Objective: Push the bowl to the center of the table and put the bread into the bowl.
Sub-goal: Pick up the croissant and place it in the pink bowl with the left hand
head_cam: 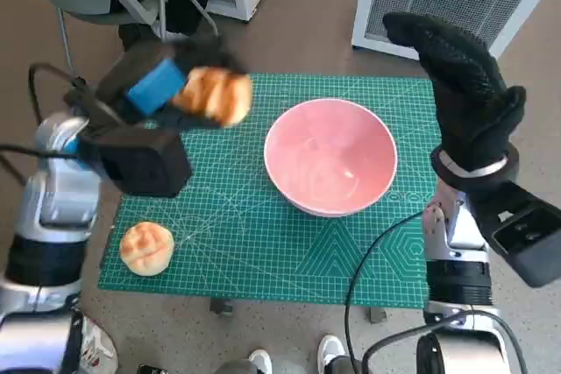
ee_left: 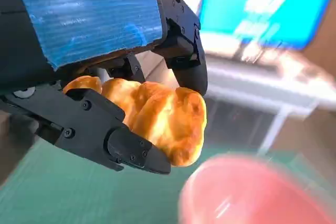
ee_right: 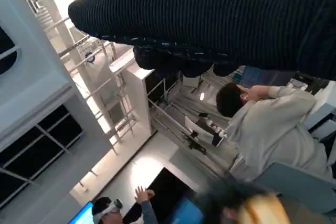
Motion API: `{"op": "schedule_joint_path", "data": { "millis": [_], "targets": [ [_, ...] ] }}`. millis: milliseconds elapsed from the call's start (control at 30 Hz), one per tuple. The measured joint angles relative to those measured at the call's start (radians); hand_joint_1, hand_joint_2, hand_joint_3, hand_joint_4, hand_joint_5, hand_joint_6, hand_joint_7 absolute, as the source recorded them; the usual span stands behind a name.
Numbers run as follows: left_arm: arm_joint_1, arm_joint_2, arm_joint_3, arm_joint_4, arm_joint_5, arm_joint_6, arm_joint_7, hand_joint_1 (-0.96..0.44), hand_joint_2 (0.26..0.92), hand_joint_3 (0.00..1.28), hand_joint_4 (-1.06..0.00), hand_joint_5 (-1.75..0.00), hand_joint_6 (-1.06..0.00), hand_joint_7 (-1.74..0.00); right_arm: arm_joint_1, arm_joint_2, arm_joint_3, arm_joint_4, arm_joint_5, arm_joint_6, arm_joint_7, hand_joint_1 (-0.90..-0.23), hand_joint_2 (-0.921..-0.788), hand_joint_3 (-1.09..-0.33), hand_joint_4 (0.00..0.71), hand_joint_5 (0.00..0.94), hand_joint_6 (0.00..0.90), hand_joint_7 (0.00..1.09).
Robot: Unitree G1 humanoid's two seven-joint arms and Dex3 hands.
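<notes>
The left hand [head_cam: 162, 94] grips a golden, lumpy bread [head_cam: 216, 95] just left of the smooth pink bowl [head_cam: 330, 157]. A second round bread [head_cam: 146, 248] lies near the bowl's lower left. The right hand [head_cam: 465, 94] is open, empty.

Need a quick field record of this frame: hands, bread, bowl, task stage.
left hand: holds a bread roll, lifted above the mat, left of the bowl
right hand: raised at the mat's right edge, holds nothing, fingers extended
bowl: pink, upright, empty, near the middle of the green mat
second bread roll: lies on the mat's near left corner
task stage: bowl looks centred; held roll not yet in the bowl
</notes>
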Motion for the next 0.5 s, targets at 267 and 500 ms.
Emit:
{"op": "schedule_joint_path", "data": {
  "millis": [267, 500],
  "targets": [
    [-0.092, -0.102, -0.099, 0.082, 0.017, -0.060, 0.000, 0.00, 0.920, 0.09, -0.69, -1.08, -0.58, -1.30, 0.008, 0.003, 0.001, -0.021, 0.000, 0.003, -0.002, -0.589, -0.921, -0.820, 0.243, 0.023, -0.001, 0.70],
    [-0.162, -0.173, -0.186, 0.216, 0.072, -0.087, -0.001, 0.00, 0.920, 0.09, -0.69, -1.09, -0.57, -1.29, 0.019, 0.003, 0.001, -0.034, 0.000, 0.003, -0.003, -0.594, -0.921, -0.825, 0.238, 0.022, -0.001, 0.69]
  ]
}}
